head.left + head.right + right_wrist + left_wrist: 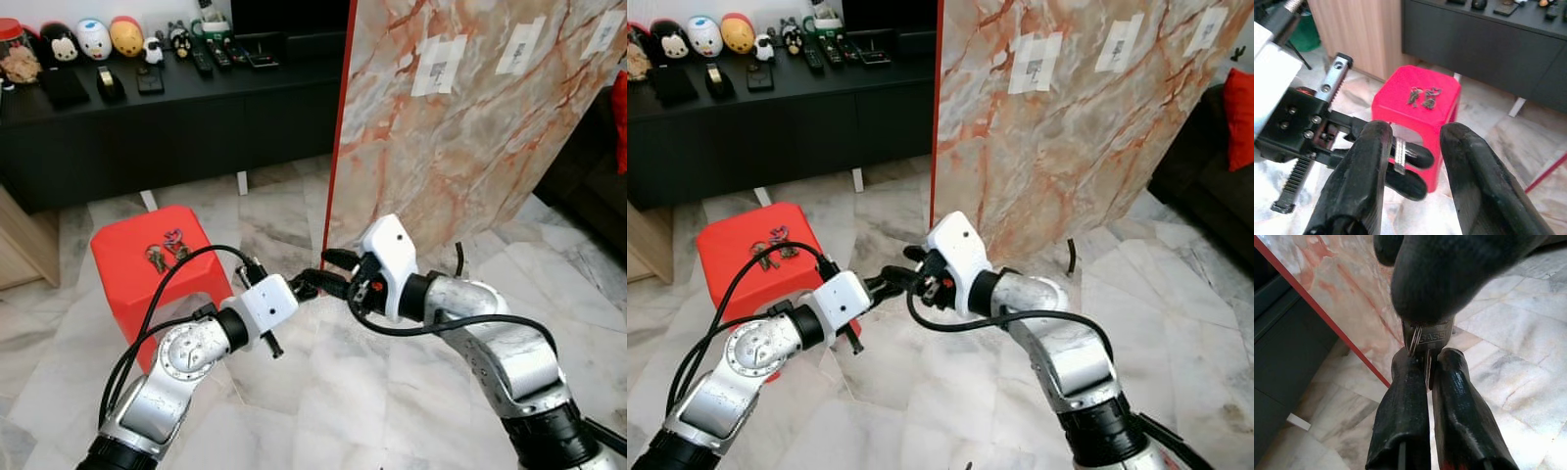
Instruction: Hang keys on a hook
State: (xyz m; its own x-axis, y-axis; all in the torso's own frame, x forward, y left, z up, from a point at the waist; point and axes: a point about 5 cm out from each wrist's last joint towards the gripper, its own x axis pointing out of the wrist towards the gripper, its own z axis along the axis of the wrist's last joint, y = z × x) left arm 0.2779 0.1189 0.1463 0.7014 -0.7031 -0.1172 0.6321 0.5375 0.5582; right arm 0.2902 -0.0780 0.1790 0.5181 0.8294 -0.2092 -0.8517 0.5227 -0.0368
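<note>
My left gripper (309, 286) is shut on a silver key (1431, 340), pinched edge-on between its two black fingertips. My right gripper (338, 274) meets it head-on in mid-air and stands open. Its fingers (1371, 147) both lie to one side of the left fingertips and the key (1400, 155), and one finger rests on the key's head. Two more bunches of keys (167, 250) lie on a red plastic stool (127, 284) to the left. A marble-patterned board (460, 147) with a red edge stands just behind the grippers, with white paper tags (439, 64) taped on it.
A long black cabinet (147, 117) with toy figures and remotes runs along the back wall. A wooden unit (20, 245) stands at the far left. A dark sofa (588, 166) with a red cushion (620, 108) sits at the right. The floor is marble tile.
</note>
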